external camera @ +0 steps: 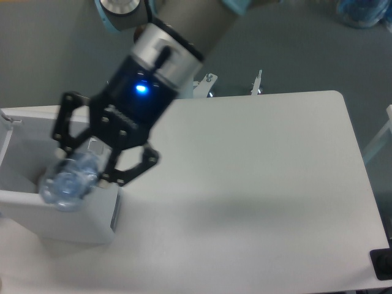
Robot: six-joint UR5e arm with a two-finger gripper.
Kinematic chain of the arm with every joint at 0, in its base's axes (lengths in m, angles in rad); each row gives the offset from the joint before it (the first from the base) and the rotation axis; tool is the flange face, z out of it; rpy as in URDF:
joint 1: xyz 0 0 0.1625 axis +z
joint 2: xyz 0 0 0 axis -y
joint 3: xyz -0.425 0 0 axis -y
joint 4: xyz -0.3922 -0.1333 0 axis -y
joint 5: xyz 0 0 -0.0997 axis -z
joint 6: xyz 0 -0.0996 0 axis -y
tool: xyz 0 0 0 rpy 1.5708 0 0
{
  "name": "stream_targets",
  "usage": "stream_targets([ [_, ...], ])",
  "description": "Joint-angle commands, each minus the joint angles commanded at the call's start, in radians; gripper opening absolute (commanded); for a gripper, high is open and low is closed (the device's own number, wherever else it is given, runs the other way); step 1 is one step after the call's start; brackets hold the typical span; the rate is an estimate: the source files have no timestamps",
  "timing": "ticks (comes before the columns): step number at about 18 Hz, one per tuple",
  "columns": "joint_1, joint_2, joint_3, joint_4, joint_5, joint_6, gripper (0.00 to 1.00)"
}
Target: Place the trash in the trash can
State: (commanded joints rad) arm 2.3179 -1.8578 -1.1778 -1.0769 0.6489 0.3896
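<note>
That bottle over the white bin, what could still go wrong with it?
The bottle, blurred here, sits over the near wall of the trash can, not its middle, so it might clip the rim and bounce onto the table. The gripper hangs high over the table.

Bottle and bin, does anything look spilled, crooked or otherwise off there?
Nothing spilled or damaged. The bottle lies tilted in the gripper over the trash can opening, blurred. The table looks ordinary.
</note>
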Motion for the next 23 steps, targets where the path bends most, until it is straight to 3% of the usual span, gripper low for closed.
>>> stream_targets([
  [5, -0.038, 0.046, -0.101, 0.029, -0.002, 0.018, 0.4],
  [8, -0.041, 0.051, -0.149, 0.052, 0.0, 0.031, 0.51],
  [11, -0.049, 0.049, -0.181, 0.064, 0.0, 0.032, 0.72],
  [12, -0.055, 0.051, -0.184, 0.064, 0.002, 0.034, 0.74],
  [14, -0.055, 0.051, -0.19, 0.064, 0.006, 0.038, 0.99],
  [20, -0.04, 0.058, -0.198, 0.064, 0.015, 0.048, 1.0],
  [23, 0.049, 0.058, -0.201, 0.061, 0.029, 0.075, 1.0],
])
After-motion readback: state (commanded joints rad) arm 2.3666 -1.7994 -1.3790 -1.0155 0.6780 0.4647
